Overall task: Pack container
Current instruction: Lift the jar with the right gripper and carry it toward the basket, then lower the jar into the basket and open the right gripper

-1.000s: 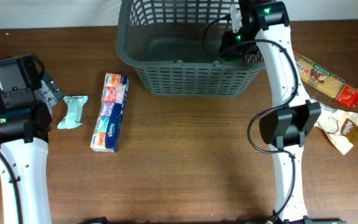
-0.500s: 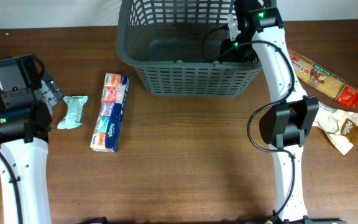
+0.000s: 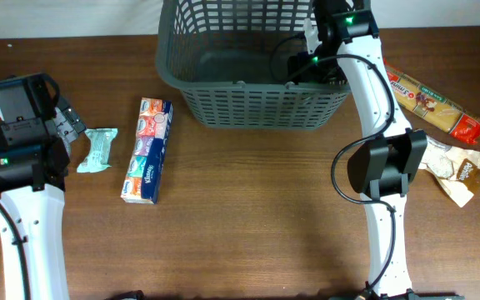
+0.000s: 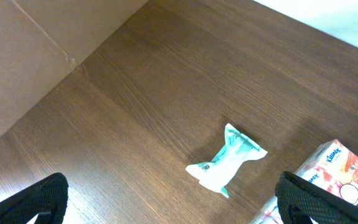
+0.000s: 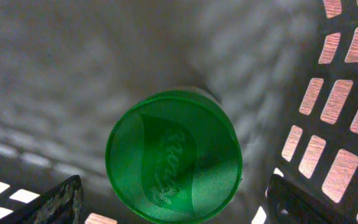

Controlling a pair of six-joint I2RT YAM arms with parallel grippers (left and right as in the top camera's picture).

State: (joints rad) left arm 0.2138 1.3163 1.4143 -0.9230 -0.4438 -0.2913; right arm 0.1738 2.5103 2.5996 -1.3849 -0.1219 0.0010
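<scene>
Robot lab; wood tbl (image 3: 248,225), white wall (image 3: 57,17)

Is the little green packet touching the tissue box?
Apart. The left wrist view shows a strip of bare table between the packet and the tissues. The overhead view shows the same gap.

jar (image 5: 174,155) in container (image 3: 257,107) | tissue pack (image 3: 147,150) left of it | pasta packet (image 3: 436,104) right
</scene>
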